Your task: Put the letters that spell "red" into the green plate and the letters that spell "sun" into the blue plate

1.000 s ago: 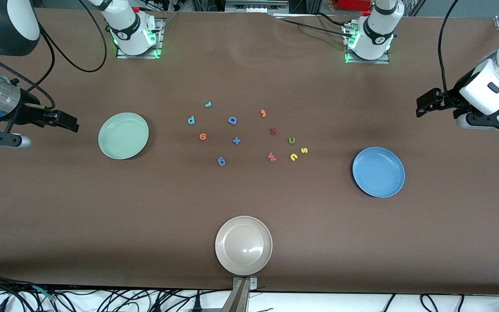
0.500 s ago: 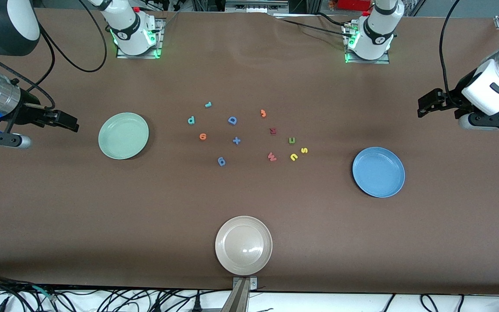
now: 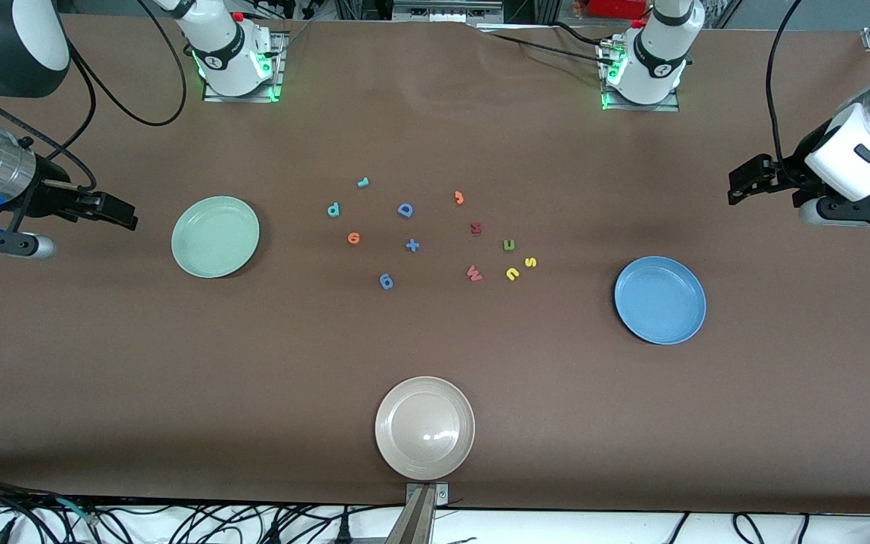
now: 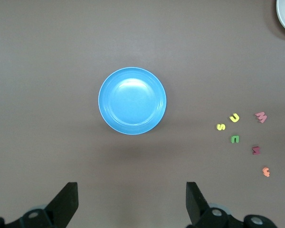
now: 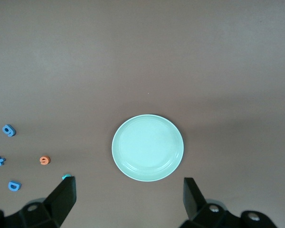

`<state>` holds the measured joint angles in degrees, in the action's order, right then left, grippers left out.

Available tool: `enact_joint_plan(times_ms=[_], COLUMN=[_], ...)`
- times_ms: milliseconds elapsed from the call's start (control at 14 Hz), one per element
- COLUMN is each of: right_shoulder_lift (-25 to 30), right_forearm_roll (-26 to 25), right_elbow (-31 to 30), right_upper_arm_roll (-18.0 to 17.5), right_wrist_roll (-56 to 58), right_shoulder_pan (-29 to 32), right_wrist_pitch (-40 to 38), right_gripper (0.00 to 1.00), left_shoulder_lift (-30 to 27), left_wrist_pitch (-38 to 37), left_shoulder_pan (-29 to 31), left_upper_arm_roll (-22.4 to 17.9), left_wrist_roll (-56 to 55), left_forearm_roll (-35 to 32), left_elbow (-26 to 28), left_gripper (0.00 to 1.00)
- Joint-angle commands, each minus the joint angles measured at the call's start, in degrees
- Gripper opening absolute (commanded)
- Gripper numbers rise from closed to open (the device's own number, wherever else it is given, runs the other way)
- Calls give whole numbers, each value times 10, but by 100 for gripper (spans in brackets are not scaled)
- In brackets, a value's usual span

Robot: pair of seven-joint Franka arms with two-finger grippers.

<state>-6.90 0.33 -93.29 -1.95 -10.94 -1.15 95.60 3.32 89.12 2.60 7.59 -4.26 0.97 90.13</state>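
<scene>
In the table's middle lie the teal r (image 3: 363, 182), teal d (image 3: 333, 209) and orange e (image 3: 353, 239). Toward the left arm's end lie the olive n (image 3: 509, 245), yellow s (image 3: 531, 262) and yellow u (image 3: 512, 273). The green plate (image 3: 215, 236) holds nothing, and my right gripper (image 3: 121, 211) hovers open beside it, clear of the table. The blue plate (image 3: 660, 300) also holds nothing. My left gripper (image 3: 741, 183) hangs open in the air near it. The wrist views show each plate, blue (image 4: 132, 100) and green (image 5: 147, 147), past open, unloaded fingers.
A beige plate (image 3: 424, 428) sits at the table edge nearest the front camera. Among the letters lie a blue D (image 3: 405, 210), a blue plus (image 3: 412, 245), a blue 9 (image 3: 386, 281), an orange j (image 3: 459, 198), a dark red M (image 3: 476, 227) and a red W (image 3: 473, 273).
The left arm has edged very slightly away from the letters. The right arm, the plates and the letters have not moved.
</scene>
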Motion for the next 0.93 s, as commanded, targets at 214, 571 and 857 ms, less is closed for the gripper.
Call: enact_joint_plan(times_ms=[214,571,857], right_shoulder_lift=[0,1,1], right_forearm_roll=[-4,-4,-4], right_elbow=[7,6,7], right_upper_arm_roll=[-4,-4,-4], right_wrist_roll=[-4,-4,-7], right_shoulder_pan=[4,4,4], right_wrist_pitch=[-9,-9,-19], right_gripper=[100,100,100], left_shoulder_lift=[1,1,1], left_wrist_pitch=[-3,-3,-3], left_shoulder_pan=[4,4,5], left_upper_arm_roll=[1,1,2], left_wrist_roll=[13,13,13], left_forearm_roll=[1,2,3], left_elbow=[-7,-7,-5], left_gripper=[100,100,100])
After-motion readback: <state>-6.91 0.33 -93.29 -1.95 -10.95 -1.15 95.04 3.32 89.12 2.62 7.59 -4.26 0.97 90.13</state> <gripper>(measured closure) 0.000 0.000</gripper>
